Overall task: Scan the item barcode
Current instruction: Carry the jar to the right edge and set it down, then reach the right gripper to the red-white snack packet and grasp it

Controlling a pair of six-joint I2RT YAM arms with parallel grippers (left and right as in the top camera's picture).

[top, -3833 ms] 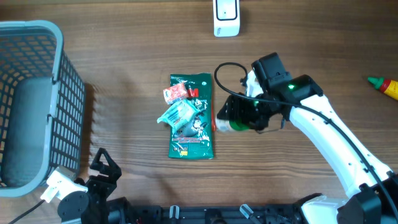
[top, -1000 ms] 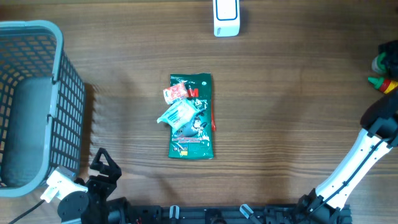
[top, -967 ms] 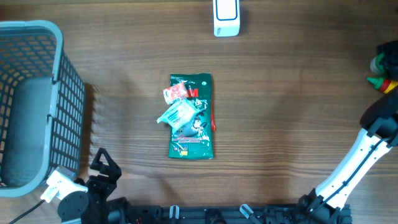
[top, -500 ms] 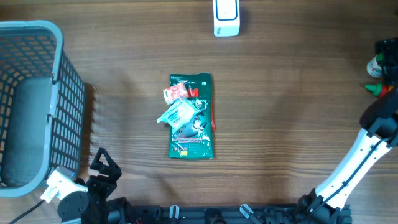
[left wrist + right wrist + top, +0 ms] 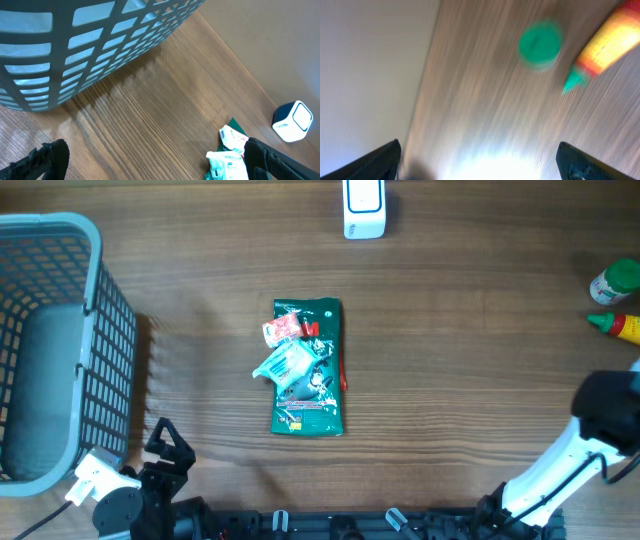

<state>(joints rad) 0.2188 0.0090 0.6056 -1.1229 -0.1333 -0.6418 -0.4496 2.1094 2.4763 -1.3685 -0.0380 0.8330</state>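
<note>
A white barcode scanner (image 5: 363, 208) stands at the table's back edge, also seen in the left wrist view as the scanner (image 5: 293, 121). A green pouch (image 5: 312, 395) lies flat mid-table with small white and red packets (image 5: 285, 345) on top. A green-capped bottle (image 5: 613, 282) stands free at the far right beside a red and yellow sauce bottle (image 5: 620, 326). The blurred right wrist view shows the cap (image 5: 540, 44) ahead of my right gripper (image 5: 480, 160), which is open and empty. My left gripper (image 5: 160, 162) hangs open and empty near the front left.
A grey-blue wire basket (image 5: 60, 340) fills the left side; its wall (image 5: 100, 45) looms close in the left wrist view. The right arm's white link (image 5: 560, 470) stretches along the front right corner.
My right gripper opened and let go of the green-capped bottle at the far right, then drew back toward the front edge. The bottle now stands alone. The left arm has not moved.
</note>
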